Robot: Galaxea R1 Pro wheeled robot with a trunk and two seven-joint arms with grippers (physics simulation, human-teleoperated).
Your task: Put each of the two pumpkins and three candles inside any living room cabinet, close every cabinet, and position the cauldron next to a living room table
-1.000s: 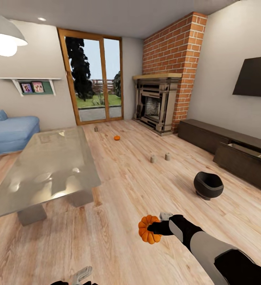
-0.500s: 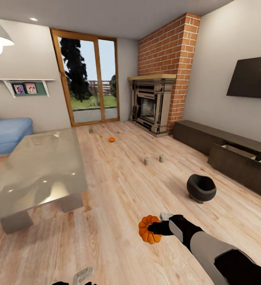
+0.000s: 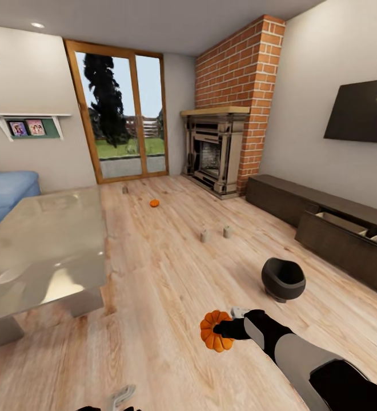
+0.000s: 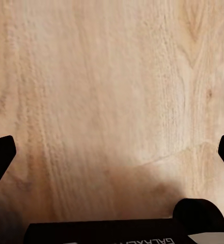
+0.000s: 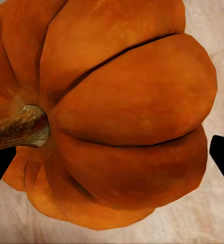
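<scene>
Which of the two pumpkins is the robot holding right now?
The near pumpkin, gripped in the right gripper above the wood floor. The other pumpkin sits far off on the floor near the glass doors, untouched.

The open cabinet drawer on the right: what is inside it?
In the cabinet the open drawer shows pale inner walls and a divider. Its dark front panel hides the bottom, so whether anything lies inside cannot be seen.
</scene>
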